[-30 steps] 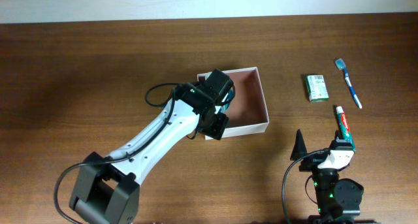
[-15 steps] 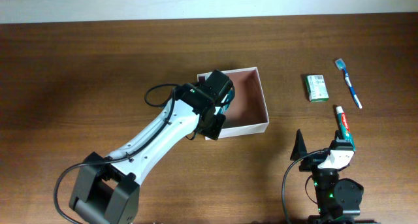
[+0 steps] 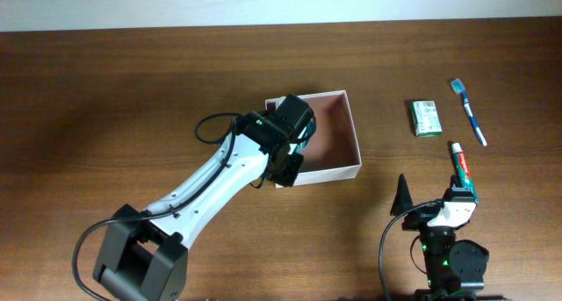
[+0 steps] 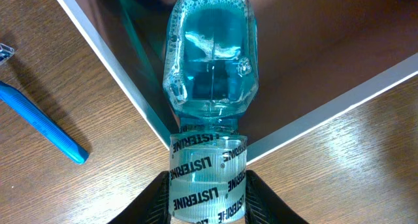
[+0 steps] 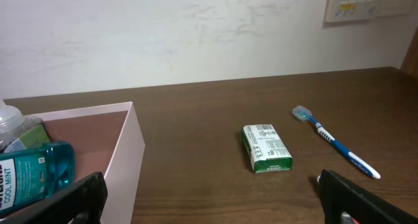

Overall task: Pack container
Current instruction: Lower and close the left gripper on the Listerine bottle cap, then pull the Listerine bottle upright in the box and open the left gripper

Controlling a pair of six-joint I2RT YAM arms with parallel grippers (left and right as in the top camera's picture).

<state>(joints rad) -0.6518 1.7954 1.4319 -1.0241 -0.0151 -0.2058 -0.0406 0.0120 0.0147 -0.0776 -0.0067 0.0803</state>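
The container [image 3: 338, 165] is a square, shallow box with white walls and a pinkish-brown inside, at the table's middle. My left gripper [image 3: 292, 158] is over its near-left corner, shut on the capped neck of a blue Listerine mouthwash bottle [image 4: 210, 61]. The fingers [image 4: 208, 196] clamp the labelled cap. The bottle's body reaches over the corner into the container [image 4: 313, 48]. The right wrist view shows the bottle [image 5: 32, 175] inside the container [image 5: 127, 145]. My right gripper [image 5: 215, 204] is open and empty, raised near the front edge [image 3: 439, 215].
A green-and-white packet [image 3: 426, 118], a blue toothbrush [image 3: 469, 111] and a toothpaste tube [image 3: 462, 168] lie to the right of the container. A blue-handled item [image 4: 42, 123] lies on the table just left of the container, under my left arm.
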